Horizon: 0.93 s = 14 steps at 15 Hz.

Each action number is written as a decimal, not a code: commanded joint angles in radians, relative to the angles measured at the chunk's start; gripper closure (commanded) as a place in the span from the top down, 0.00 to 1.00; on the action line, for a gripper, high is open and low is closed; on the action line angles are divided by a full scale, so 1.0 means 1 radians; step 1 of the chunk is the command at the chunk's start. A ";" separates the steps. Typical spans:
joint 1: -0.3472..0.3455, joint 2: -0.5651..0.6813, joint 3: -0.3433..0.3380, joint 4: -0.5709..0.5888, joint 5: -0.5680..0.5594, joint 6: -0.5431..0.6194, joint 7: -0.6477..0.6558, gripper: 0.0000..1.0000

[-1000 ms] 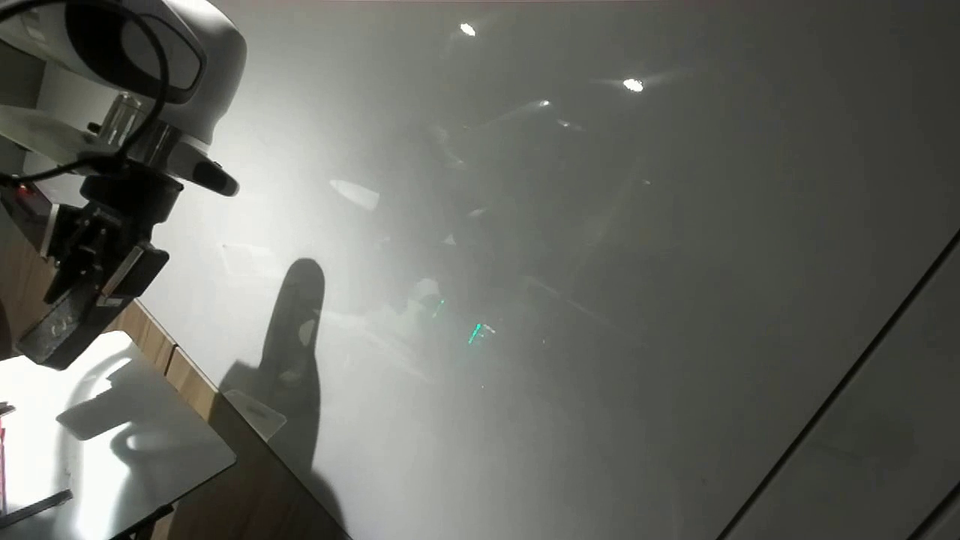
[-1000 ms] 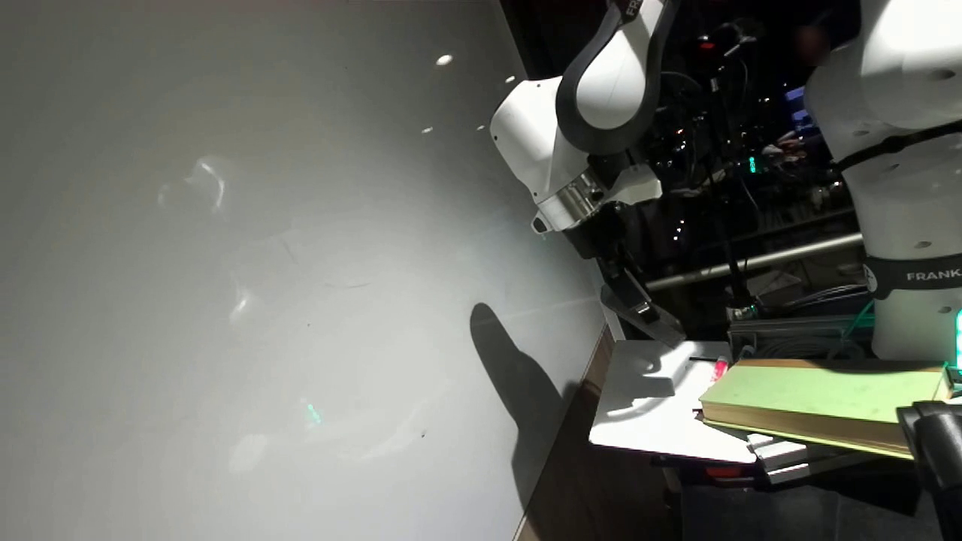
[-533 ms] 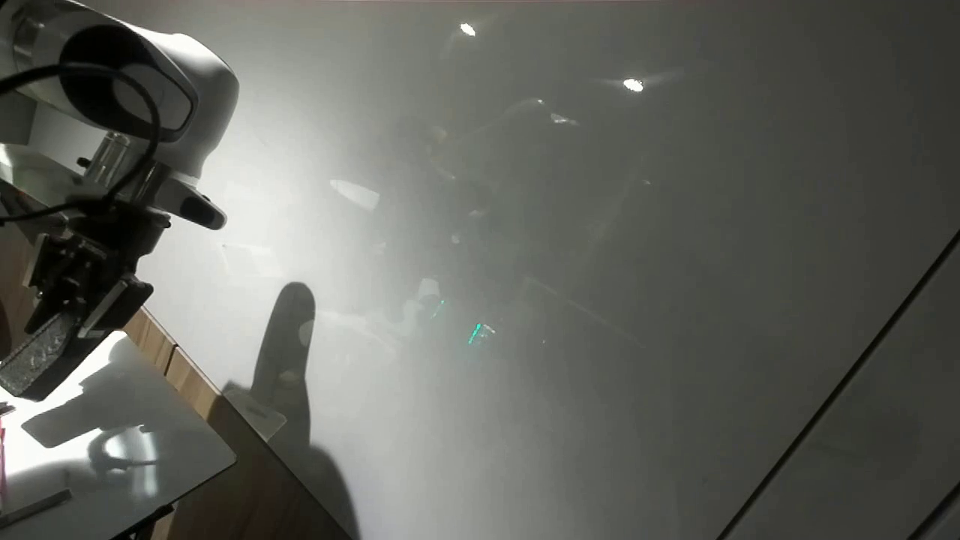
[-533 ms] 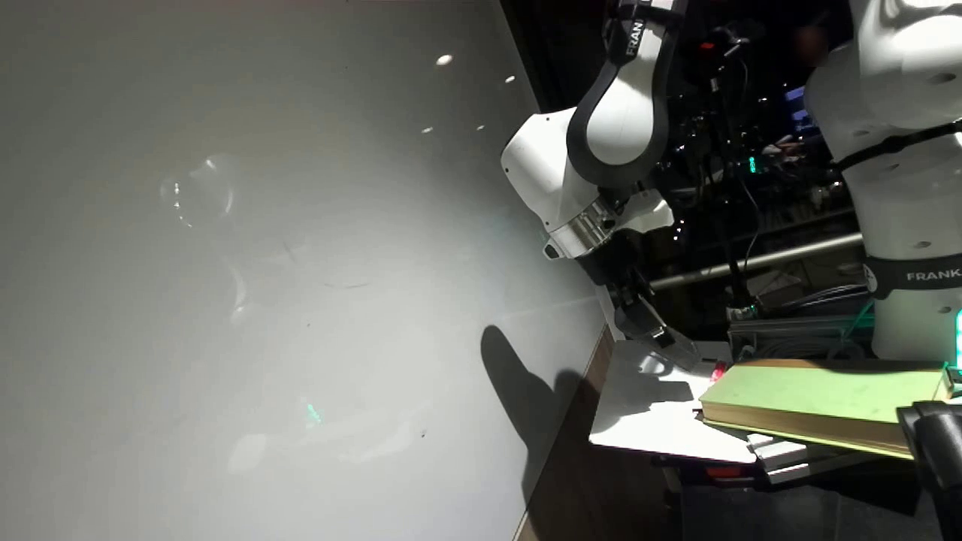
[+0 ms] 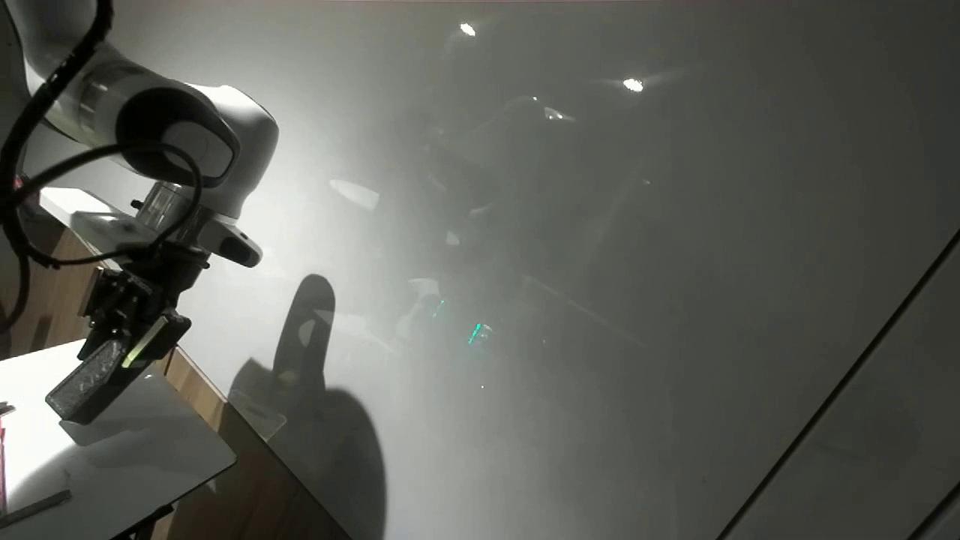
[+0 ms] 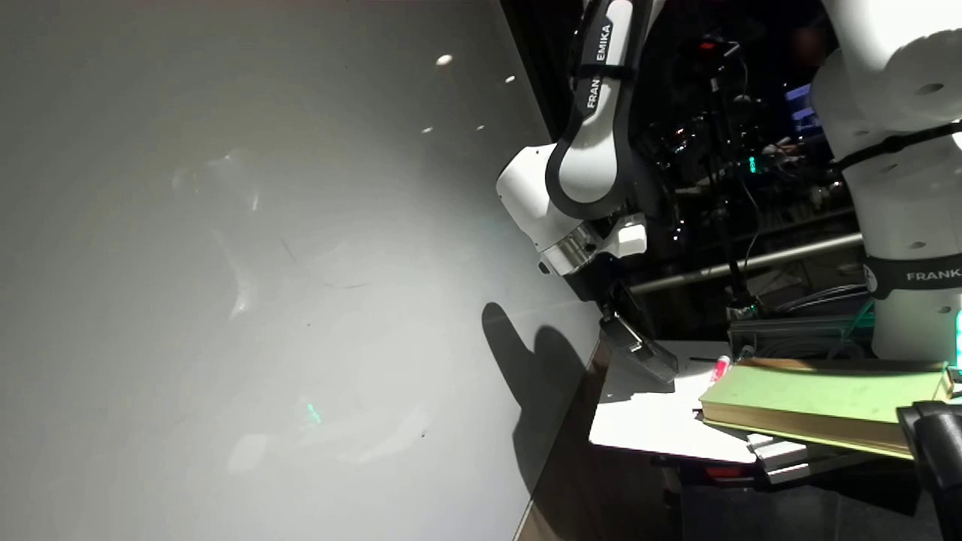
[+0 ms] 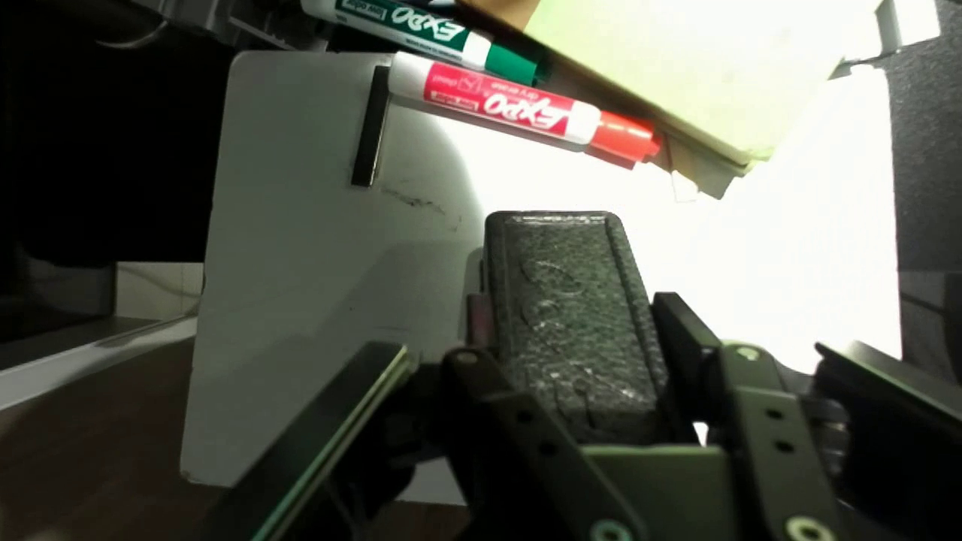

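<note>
Gripping the dark eraser (image 7: 564,270), the tool (image 7: 577,334) is lower over the white board (image 7: 293,225) than a second ago.

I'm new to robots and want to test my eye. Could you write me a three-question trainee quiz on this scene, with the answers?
1. Multiple choice: what are the robot's fingers gripping?
a) a cup
b) a dark block
c) a folded cloth

2. True or false: in the wrist view, the red marker appears nearer to the dark block than the green marker does.

3. Open question: what colour is the cover of the thick book?

Key:
1. b, the dark block sits between the fingers.
2. True, the green marker appears farther off, beyond the red marker.
3. Light green.
</note>
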 commanded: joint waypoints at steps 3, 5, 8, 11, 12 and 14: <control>0.003 0.088 -0.005 0.062 0.008 0.016 -0.006 0.29; 0.007 0.104 -0.003 0.071 0.008 0.015 -0.004 0.30; 0.011 0.120 -0.003 0.079 0.007 0.013 -0.003 0.35; 0.011 0.129 -0.005 0.084 0.006 0.014 -0.003 0.46; 0.011 0.129 -0.005 0.084 0.005 0.014 -0.002 0.59; 0.011 0.130 -0.005 0.085 0.007 0.013 -0.002 0.84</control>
